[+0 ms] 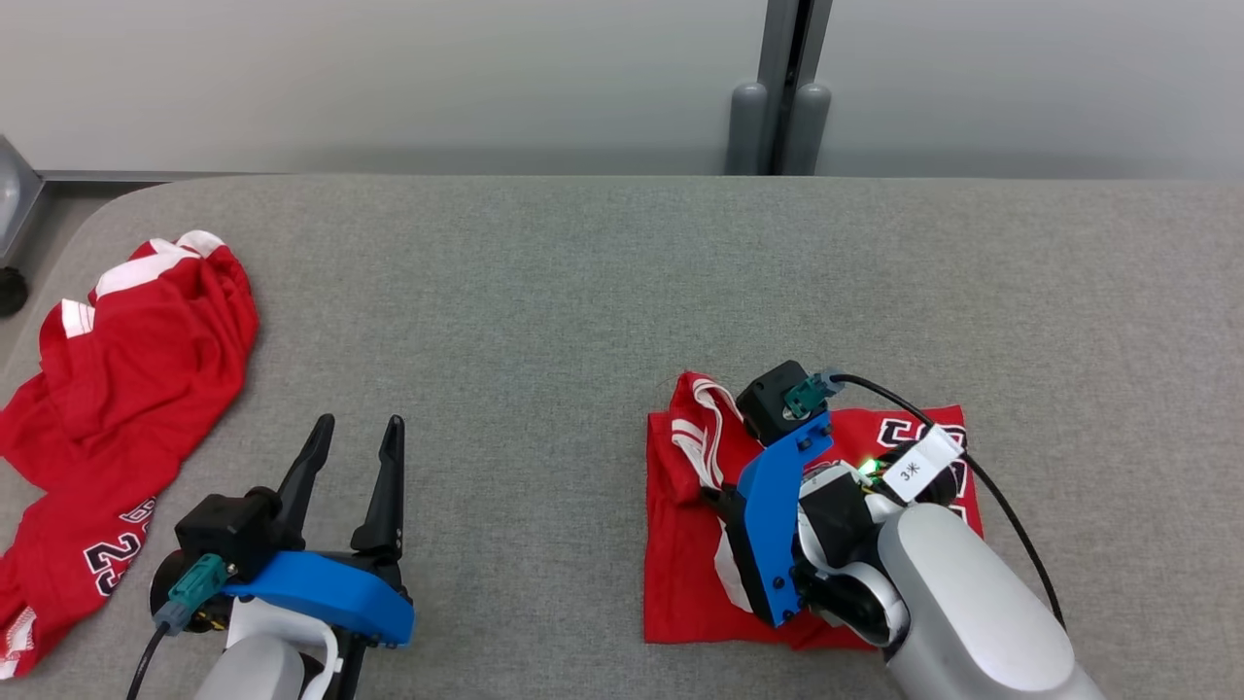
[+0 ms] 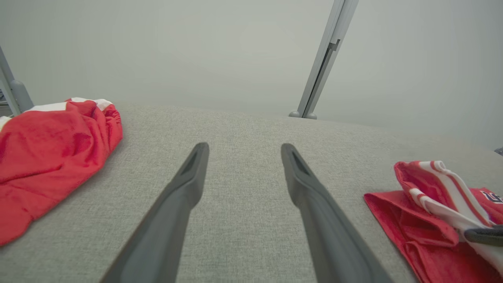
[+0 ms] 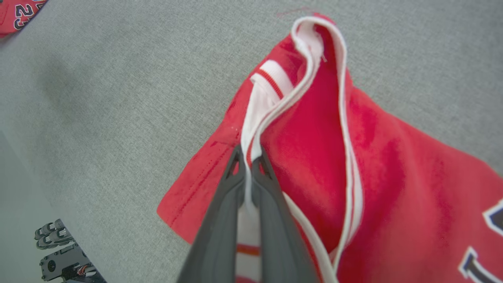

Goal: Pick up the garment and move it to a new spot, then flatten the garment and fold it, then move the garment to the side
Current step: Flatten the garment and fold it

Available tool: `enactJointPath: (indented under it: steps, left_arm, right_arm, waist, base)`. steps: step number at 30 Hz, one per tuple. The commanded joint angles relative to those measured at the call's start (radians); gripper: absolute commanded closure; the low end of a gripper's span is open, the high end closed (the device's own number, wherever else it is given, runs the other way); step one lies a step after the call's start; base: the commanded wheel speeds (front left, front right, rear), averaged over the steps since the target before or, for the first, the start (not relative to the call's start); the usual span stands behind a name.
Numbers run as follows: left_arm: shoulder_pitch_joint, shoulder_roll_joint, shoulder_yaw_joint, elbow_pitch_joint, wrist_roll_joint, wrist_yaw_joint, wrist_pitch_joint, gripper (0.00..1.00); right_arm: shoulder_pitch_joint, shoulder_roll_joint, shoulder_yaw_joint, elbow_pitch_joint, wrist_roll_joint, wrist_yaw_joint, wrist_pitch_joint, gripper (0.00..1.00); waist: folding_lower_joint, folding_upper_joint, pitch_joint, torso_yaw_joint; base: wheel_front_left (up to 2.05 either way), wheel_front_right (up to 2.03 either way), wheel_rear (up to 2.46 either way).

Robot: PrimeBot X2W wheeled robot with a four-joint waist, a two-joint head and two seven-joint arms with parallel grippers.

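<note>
Right pincer [image 3: 246, 159] first: its two dark fingers are pressed almost together, clamped on the white-trimmed edge of the folded red fabric garment [image 1: 680, 574], with a strip of white cloth pinched between the tips. The garment lies under and around this pincer as a rough square on the grey woven-cloth tabletop [image 1: 544, 321]. It's flat on the near side, and the striped hem stands up in a loop just beyond the fingertips. Dark numerals with white outlines show on the cloth to this pincer's right in its wrist view.

Over to the left pincer [image 1: 359, 428]: fingers spread wide, nothing between them, over bare tabletop, and well apart from the folded garment off to its right. To its left and beyond lies a crumpled red fabric jersey [image 1: 136, 389] with white bands and dark numerals, heaped near the tabletop's rounded corner.

Farther out, past both pincers, the tabletop ends at a pale wall [image 1: 389, 78], where a grey metal post [image 1: 777, 117] stands upright.
</note>
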Motion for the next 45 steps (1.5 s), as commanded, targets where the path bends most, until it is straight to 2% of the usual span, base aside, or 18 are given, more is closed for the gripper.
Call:
enactJointPath:
  steps: [1, 6, 7, 8, 9, 13, 15, 18, 21, 27, 30, 31, 32, 33, 34, 40, 43, 45]
  left_arm:
    - [-0.014, -0.001, 0.001, 0.004, 0.008, -0.003, -0.003, 0.0]
    - [-0.019, -0.005, -0.001, 0.012, 0.008, -0.007, -0.004, 0.0]
    - [-0.02, -0.006, -0.001, 0.014, 0.008, -0.007, -0.004, 0.0]
    - [-0.02, -0.006, -0.001, 0.014, 0.008, -0.007, -0.004, 0.0]
    - [-0.02, -0.007, -0.001, 0.016, 0.008, -0.008, -0.004, 0.0]
    - [-0.013, -0.009, 0.002, 0.024, 0.008, -0.009, -0.004, 0.0]
    - [-0.007, -0.008, 0.006, 0.027, 0.005, -0.01, -0.004, 0.0]
    - [0.007, -0.005, 0.015, 0.025, 0.004, -0.009, -0.004, 0.0]
    - [0.021, -0.002, 0.028, 0.019, 0.007, -0.006, -0.005, 0.0]
    - [0.047, -0.007, 0.046, -0.003, 0.013, -0.005, -0.004, 0.0]
    - [0.053, -0.01, 0.056, -0.012, 0.017, -0.006, -0.004, 0.0]
    - [0.053, -0.01, 0.058, -0.014, 0.018, -0.006, -0.004, 0.0]
    - [0.051, -0.01, 0.059, -0.015, 0.018, -0.008, -0.004, 0.0]
    - [0.047, -0.011, 0.059, -0.016, 0.02, -0.009, -0.004, 0.0]
    - [0.042, -0.012, 0.059, -0.016, 0.021, -0.01, -0.004, 0.0]
    - [0.029, -0.019, 0.057, -0.016, 0.032, -0.017, -0.004, 0.0]
    - [0.018, -0.022, 0.05, -0.008, 0.033, -0.021, -0.004, 0.0]
    - [0.015, -0.025, 0.048, -0.006, 0.035, -0.022, -0.004, 0.0]
  right_arm:
    - [-0.032, 0.007, 0.009, 0.032, 0.009, 0.0, -0.02, 1.0]
    - [-0.075, 0.011, 0.049, 0.11, 0.047, 0.0, -0.064, 1.0]
    - [-0.08, 0.012, 0.06, 0.117, 0.062, 0.0, -0.072, 0.56]
    - [-0.08, 0.012, 0.06, 0.117, 0.062, 0.0, -0.072, 0.56]
    - [-0.086, 0.011, 0.063, 0.123, 0.078, 0.0, -0.085, 0.0]
    - [-0.089, 0.01, 0.071, 0.099, 0.163, 0.0, -0.14, 0.0]
    - [-0.086, 0.01, 0.066, 0.052, 0.224, 0.0, -0.181, 0.0]
    - [-0.069, 0.001, 0.03, -0.036, 0.243, 0.0, -0.258, 0.0]
    - [-0.011, -0.058, -0.022, -0.116, 0.211, 0.0, -0.31, 0.0]
    - [0.148, -0.156, -0.181, -0.212, 0.059, 0.0, -0.425, 0.0]
    - [0.221, -0.146, -0.232, -0.212, -0.004, 0.0, -0.465, 0.0]
    - [0.238, -0.137, -0.232, -0.207, -0.027, 0.0, -0.474, 0.15]
    - [0.253, -0.125, -0.229, -0.201, -0.046, 0.0, -0.486, 0.51]
    - [0.266, -0.11, -0.219, -0.192, -0.059, 0.0, -0.495, 0.7]
    - [0.275, -0.09, -0.198, -0.179, -0.071, 0.0, -0.502, 1.0]
    - [0.236, -0.012, -0.017, -0.032, -0.102, 0.0, -0.523, 1.0]
    - [0.201, 0.008, 0.107, 0.047, -0.056, 0.0, -0.515, 1.0]
    - [0.177, 0.008, 0.197, 0.066, 0.016, 0.0, -0.523, 1.0]
  waist:
    - [-0.0001, 0.0, 0.002, 0.006]
    - [-0.0001, 0.0, 0.002, 0.015]
    - [-0.0001, 0.0, 0.001, 0.016]
    - [-0.0001, 0.0, 0.001, 0.016]
    - [-0.0001, 0.0, 0.0, 0.016]
    - [-0.0001, 0.0, -0.012, 0.012]
    - [-0.0001, 0.0, -0.021, 0.006]
    - [-0.0001, 0.0, -0.034, -0.006]
    - [-0.0001, 0.0, -0.051, -0.021]
    - [-0.0001, 0.0, -0.072, -0.041]
    - [-0.0001, 0.0, -0.067, -0.045]
    - [-0.0001, 0.0, -0.063, -0.045]
    - [-0.0001, 0.0, -0.06, -0.044]
    - [-0.0001, 0.0, -0.056, -0.042]
    - [-0.0001, 0.0, -0.051, -0.04]
    - [-0.0001, 0.0, -0.03, -0.018]
    - [-0.0001, 0.0, -0.024, -0.004]
    - [-0.0001, 0.0, -0.022, 0.003]
  base:
    - [0.0, 0.0, 0.0]
    - [0.0, 0.0, 0.0]
    - [0.0, 0.0, 0.0]
    - [0.0, 0.0, 0.0]
    - [0.0, 0.0, 0.0]
    - [0.0, 0.0, 0.0]
    - [0.0, 0.0, 0.0]
    - [0.0, 0.0, 0.0]
    - [0.0, 0.0, 0.0]
    - [0.0, 0.0, 0.0]
    - [0.0, 0.0, 0.0]
    - [0.0, 0.0, 0.0]
    - [0.0, 0.0, 0.0]
    - [0.0, 0.0, 0.0]
    - [0.0, 0.0, 0.0]
    - [0.0, 0.0, 0.0]
    - [0.0, 0.0, 0.0]
    - [0.0, 0.0, 0.0]
